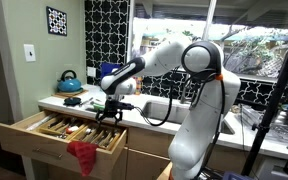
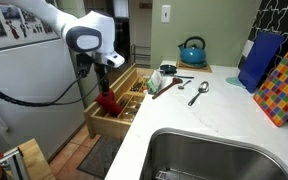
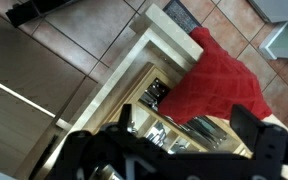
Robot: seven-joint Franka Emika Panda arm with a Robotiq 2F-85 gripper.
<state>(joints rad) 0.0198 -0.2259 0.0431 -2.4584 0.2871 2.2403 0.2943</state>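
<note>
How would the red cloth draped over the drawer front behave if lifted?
Probably floppy: the red cloth sags over the drawer edge. Likely light and not slippery, given its textured weave. It should not roll.

Kitchen. Pale green wall (image 1: 24, 25) behind and above the gripper (image 1: 109, 108), with a light switch (image 1: 29, 52) and a black-and-white framed print (image 1: 57, 20) on it. A patterned panel (image 1: 106, 30) in the same black and white stands directly above the gripper. Beside the panel is a window (image 1: 254, 45) with foliage outside and daylight coming in. The white counter (image 2: 184, 115) runs about level with the gripper and away from it, with a steel sink (image 2: 224, 160) set partway along it. Light wood cabinet fronts (image 1: 144, 160) sit under the counter. Brown tiled floor (image 3: 74, 40) lies beneath the gripper. A white refrigerator (image 2: 24, 70) stands behind it in an exterior view.
</note>
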